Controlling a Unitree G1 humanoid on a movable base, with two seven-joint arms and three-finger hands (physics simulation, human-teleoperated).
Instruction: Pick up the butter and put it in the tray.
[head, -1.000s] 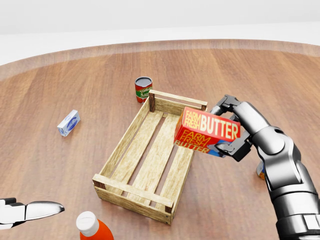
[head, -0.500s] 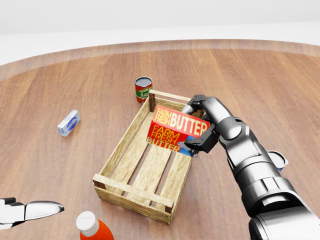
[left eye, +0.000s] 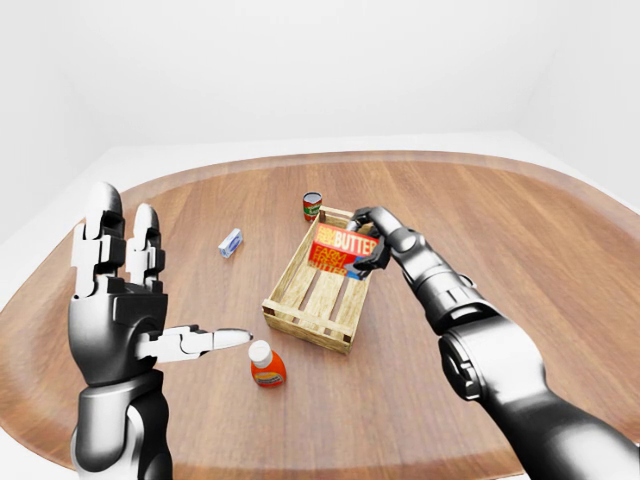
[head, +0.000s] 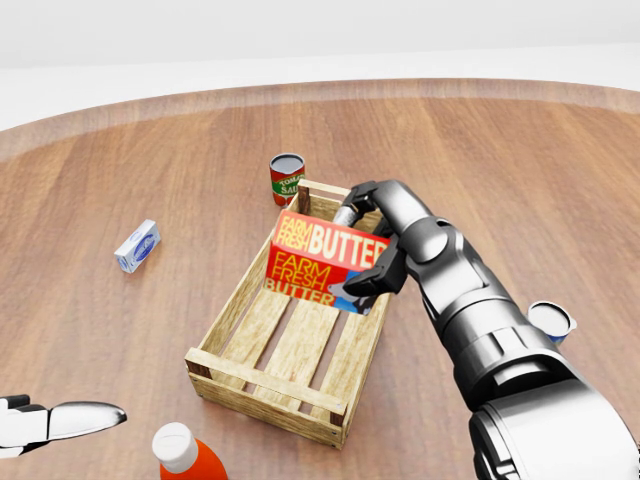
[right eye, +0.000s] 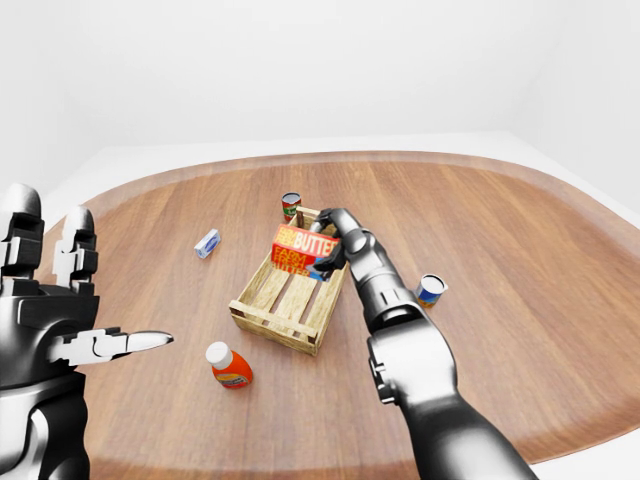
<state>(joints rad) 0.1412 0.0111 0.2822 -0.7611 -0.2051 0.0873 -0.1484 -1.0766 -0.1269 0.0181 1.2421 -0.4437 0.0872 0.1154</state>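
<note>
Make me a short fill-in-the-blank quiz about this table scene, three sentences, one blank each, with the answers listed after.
1. The right hand holds the butter above the wooden ____.
2. The left hand is raised with its fingers ____ and holds nothing.
3. In the head view, the red can stands just past the top end of the tray, and the small blue and white carton lies to the tray's ____.

Missing words: tray; open; left
</note>
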